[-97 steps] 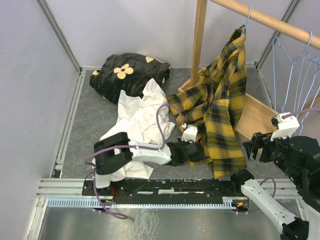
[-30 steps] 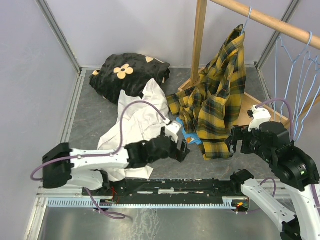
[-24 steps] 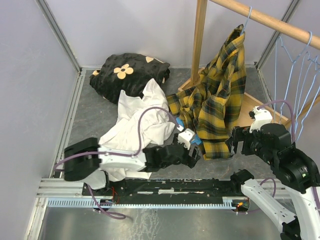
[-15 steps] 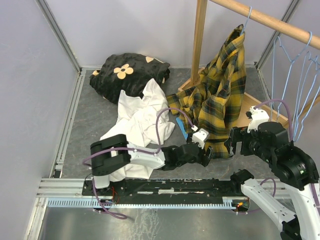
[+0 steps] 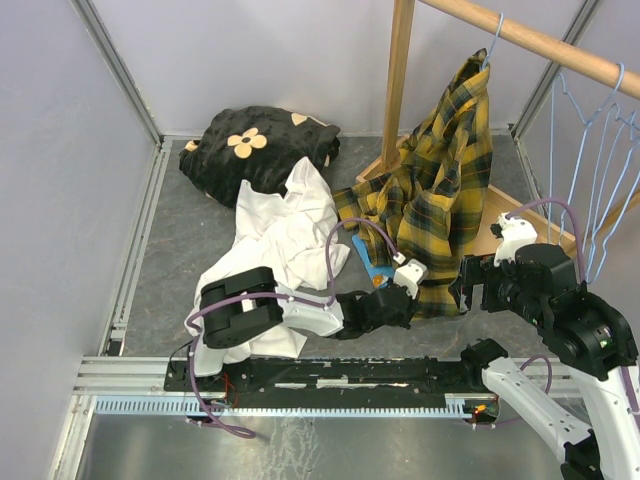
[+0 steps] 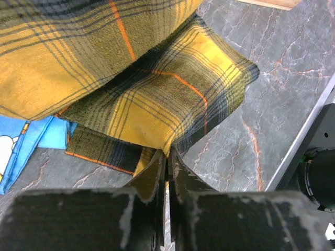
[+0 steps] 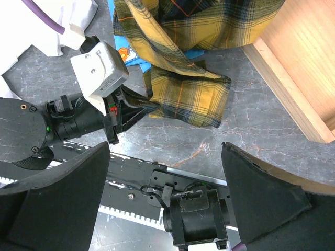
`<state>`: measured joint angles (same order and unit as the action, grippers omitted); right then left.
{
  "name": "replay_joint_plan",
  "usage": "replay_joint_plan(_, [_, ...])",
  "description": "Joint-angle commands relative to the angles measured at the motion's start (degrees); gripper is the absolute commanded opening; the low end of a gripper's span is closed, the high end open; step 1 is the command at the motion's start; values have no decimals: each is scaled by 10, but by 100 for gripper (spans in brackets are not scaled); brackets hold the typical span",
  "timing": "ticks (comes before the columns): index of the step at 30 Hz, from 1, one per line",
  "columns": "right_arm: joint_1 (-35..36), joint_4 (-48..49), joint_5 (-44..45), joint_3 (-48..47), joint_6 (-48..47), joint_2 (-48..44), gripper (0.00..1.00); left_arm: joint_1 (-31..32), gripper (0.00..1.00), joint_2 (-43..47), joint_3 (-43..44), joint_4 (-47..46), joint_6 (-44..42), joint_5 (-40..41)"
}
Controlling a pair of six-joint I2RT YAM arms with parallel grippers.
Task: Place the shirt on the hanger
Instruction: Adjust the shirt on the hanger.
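Left wrist shows jaws pinching the shirt (image 6: 157,99); top external hides that.

Yellow-and-black plaid shirt (image 5: 440,190) hangs by its top end from a pale-blue wire hanger (image 5: 493,47), hook over the wooden rail (image 5: 540,42). Only the hook shows; the rest is under cloth. Shirt drops narrow and crumpled, its lower half bunched and folded on the table (image 5: 200,230). One folded hem corner lies flat nearest the arms, its edge nipped between the closed fingers of the left gripper (image 6: 166,154).
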<state>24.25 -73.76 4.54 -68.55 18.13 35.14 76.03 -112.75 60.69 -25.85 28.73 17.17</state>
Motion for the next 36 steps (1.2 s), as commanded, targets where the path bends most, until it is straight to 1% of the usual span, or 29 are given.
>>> replay_joint_plan(1, [-2, 24, 1, -4, -5, -4, 95, -10, 3, 55, -9, -5, 26, -5])
replay_joint_plan(3, [-2, 28, 7, -8, -5, -9, 95, -13, 3, 89, -22, 19, 24, 2])
replay_joint_plan(5, [-2, 33, 17, -11, -6, -14, 95, -17, 3, 124, -25, 62, 12, 14])
replay_joint_plan(8, [-2, 40, 20, -9, -6, -15, 95, -31, 3, 175, -15, 140, -21, 54])
replay_joint_plan(10, [-2, 43, 18, -6, -5, -12, 95, -65, 3, 198, 5, 188, -35, 51])
replay_joint_plan(13, [-2, 44, 10, -1, -1, -8, 95, -132, 3, 209, 61, 236, -86, 12])
replay_joint_plan(15, [-2, 44, 8, 3, 2, -9, 95, -166, 3, 193, 117, 261, -147, 15])
replay_joint_plan(17, [-2, 42, 8, 6, 6, -12, 95, -186, 3, 165, 186, 281, -212, 15])
replay_joint_plan(19, [-2, 42, 7, 10, 10, -15, 95, -199, 3, 135, 249, 284, -266, 4])
replay_joint_plan(21, [-2, 42, 5, 14, 14, -17, 95, -210, 3, 108, 298, 271, -302, -18])
replay_joint_plan(24, [-2, 47, -8, 19, 18, -24, 95, -227, 3, 72, 318, 223, -322, -44])
replay_joint_plan(25, [-2, 48, -11, 22, 19, -26, 95, -236, 3, 61, 319, 210, -312, -57])
replay_joint_plan(27, [-2, 49, -22, 25, 18, -27, 95, -259, 4, 31, 327, 212, -278, -99])
replay_joint_plan(28, [-2, 48, -27, 24, 16, -26, 96, -267, 8, 15, 332, 222, -254, -113])
replay_joint_plan(31, [-2, 42, -38, 20, 4, -22, 96, -278, 30, 1, 310, 239, -217, -132])
replay_joint_plan(32, [-2, 40, -38, 19, -1, -21, 96, -279, 38, 10, 291, 232, -209, -131])
replay_joint_plan(33, [-2, 38, -38, 17, -8, -19, 96, -279, 48, 24, 271, 225, -202, -127])
replay_joint_plan(36, [-2, 40, -49, 11, -17, -12, 97, -280, 74, 84, 225, 218, -195, -110])
